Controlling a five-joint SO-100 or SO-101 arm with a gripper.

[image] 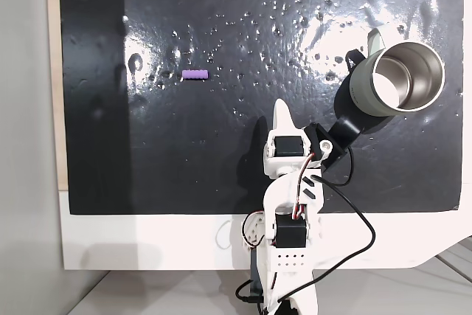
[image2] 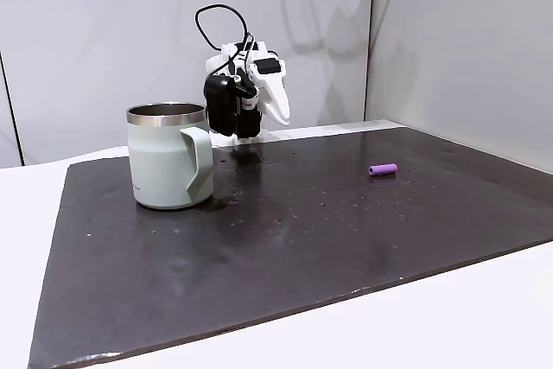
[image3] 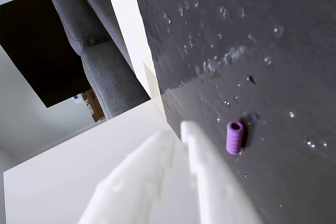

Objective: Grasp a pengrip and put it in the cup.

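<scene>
The pengrip [image: 195,74] is a tiny purple ribbed tube lying on the black mat [image: 184,153], left of centre in a fixed view. The side fixed view has the pengrip [image2: 383,169] at the right. The cup [image: 398,79], pale grey-green with a steel inside, stands upright at the mat's right in that fixed view, and the cup [image2: 168,157] is at the left in the side one. My gripper [image: 280,111] hovers above the mat between them, shut and holding nothing. In the wrist view the gripper [image3: 182,129] has its white fingers pressed together, with the pengrip [image3: 235,137] just to the right of their tip.
The mat lies on a white table [image: 147,241] with a narrow white margin in front. A black cable [image: 361,226] loops from the arm's base. A grey sofa [image3: 100,51] stands beyond the table edge in the wrist view.
</scene>
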